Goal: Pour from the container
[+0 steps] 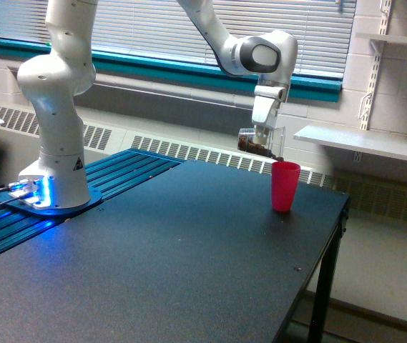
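Most of the brown grains look unpoured inside the container (260, 144), clenched in the gripper (262, 133) and tipped sideways, lip just above the pink cup (285, 186) below.

Dark counter (189, 271) carrying a pink cup, beside the robot's base

The matte black counter is stretching across the view, its edge and a thin leg showing at the exterior view's right. A pink cup (285, 186) is standing upright near the far right corner. On the exterior view's left, the arm's white base (49, 193) is sitting on blue ribbed panels (128, 168), glowing blue at its foot.
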Available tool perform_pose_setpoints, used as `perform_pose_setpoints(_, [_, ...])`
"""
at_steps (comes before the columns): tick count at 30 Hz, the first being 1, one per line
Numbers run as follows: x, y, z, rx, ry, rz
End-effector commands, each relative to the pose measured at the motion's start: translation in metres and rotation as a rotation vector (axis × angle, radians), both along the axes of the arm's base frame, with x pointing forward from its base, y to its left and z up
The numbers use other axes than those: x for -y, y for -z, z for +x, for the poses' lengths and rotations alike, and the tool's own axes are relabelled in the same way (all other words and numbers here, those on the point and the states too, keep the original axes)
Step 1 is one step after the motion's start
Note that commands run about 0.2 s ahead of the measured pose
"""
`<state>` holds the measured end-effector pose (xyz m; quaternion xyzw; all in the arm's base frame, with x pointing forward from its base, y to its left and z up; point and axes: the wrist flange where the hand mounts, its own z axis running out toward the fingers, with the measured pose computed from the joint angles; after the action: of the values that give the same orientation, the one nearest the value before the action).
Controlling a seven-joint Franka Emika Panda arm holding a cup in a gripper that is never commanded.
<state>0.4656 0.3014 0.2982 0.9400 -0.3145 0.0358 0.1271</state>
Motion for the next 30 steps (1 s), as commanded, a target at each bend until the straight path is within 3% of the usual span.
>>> perform_pose_setpoints(1, [-0.005, 0.002, 0.001, -0.017, -0.030, -0.010])
perform_pose_setpoints(30, [-0.018, 0.002, 0.004, -0.048, -0.066, -0.038])
